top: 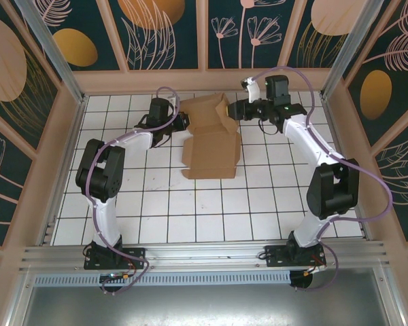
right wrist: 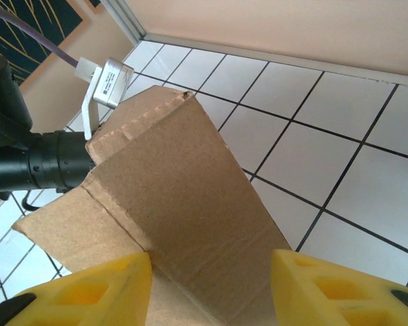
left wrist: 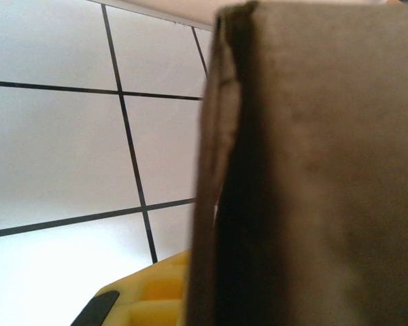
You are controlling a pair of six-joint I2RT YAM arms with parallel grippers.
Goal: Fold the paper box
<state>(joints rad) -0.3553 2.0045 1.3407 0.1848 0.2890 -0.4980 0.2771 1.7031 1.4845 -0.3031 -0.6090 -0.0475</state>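
While the left gripper [top: 182, 123] pinches the box [top: 211, 149] steady, the right gripper [right wrist: 211, 278], spread, straddles the raised flap [right wrist: 170, 176] for folding

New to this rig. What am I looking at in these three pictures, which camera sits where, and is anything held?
Two white robot arms stand bolted at the near edge of a tiled table; each ends in a two-finger gripper with yellow fingers. The wide picture looks down from above and behind them. The other two come from cameras on the wrists, looking along each gripper's own fingers. On the table lies the paper box, a brown cardboard sheet, partly folded, near the far wall. The left gripper is shut on its left flap; its camera sees cardboard up close. The right gripper is open, fingers either side of a raised flap; whether they touch it I cannot tell.
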